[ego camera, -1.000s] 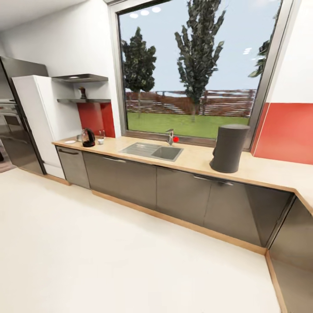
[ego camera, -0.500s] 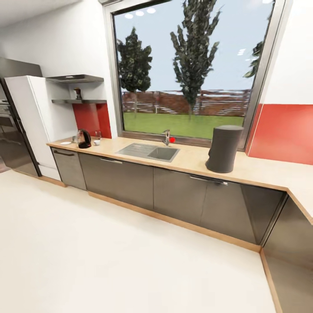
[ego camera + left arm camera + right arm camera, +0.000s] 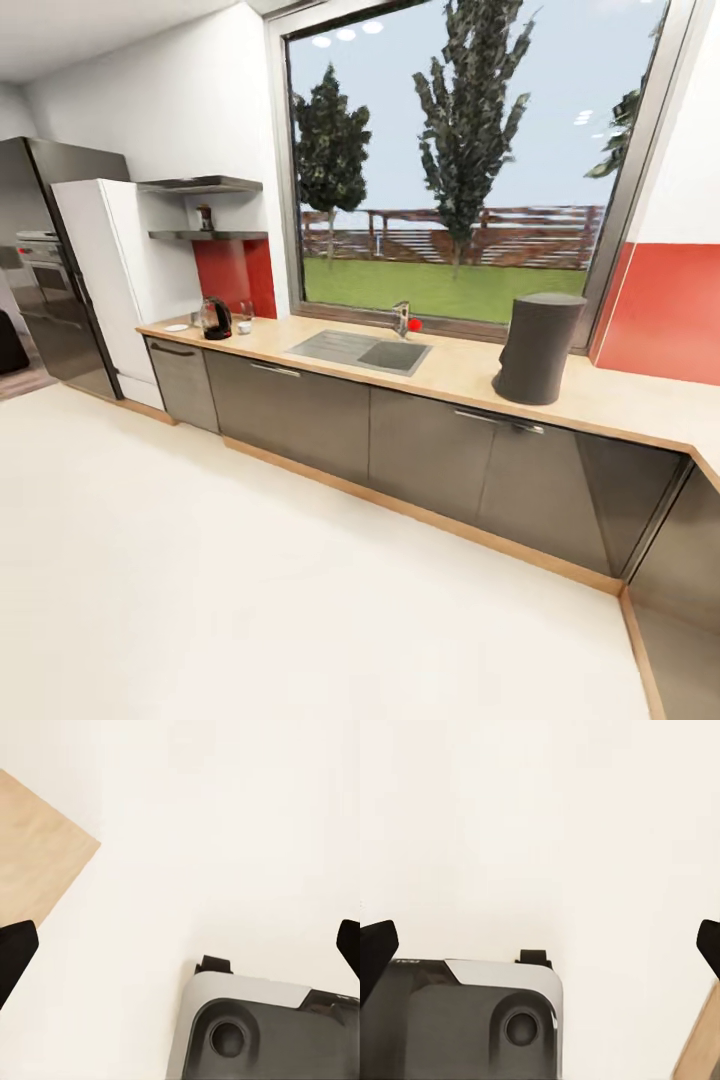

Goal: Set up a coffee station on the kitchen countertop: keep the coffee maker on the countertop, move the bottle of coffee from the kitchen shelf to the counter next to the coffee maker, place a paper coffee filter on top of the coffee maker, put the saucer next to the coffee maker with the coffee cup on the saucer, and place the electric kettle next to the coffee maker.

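A long wooden countertop (image 3: 600, 400) runs under the window, with the coffee maker (image 3: 538, 348) standing toward its right end by the front edge and a sink (image 3: 362, 352) set into its middle. At the counter's far left end sit the electric kettle (image 3: 214, 319), a small cup (image 3: 244, 326) just beside it and the saucer (image 3: 176, 328) near the left edge, while the bottle of coffee (image 3: 205, 217) stands on the shelf (image 3: 205, 235) above. Both the left gripper (image 3: 180, 945) and right gripper (image 3: 540, 945) hang over the pale floor with fingers spread wide, holding nothing
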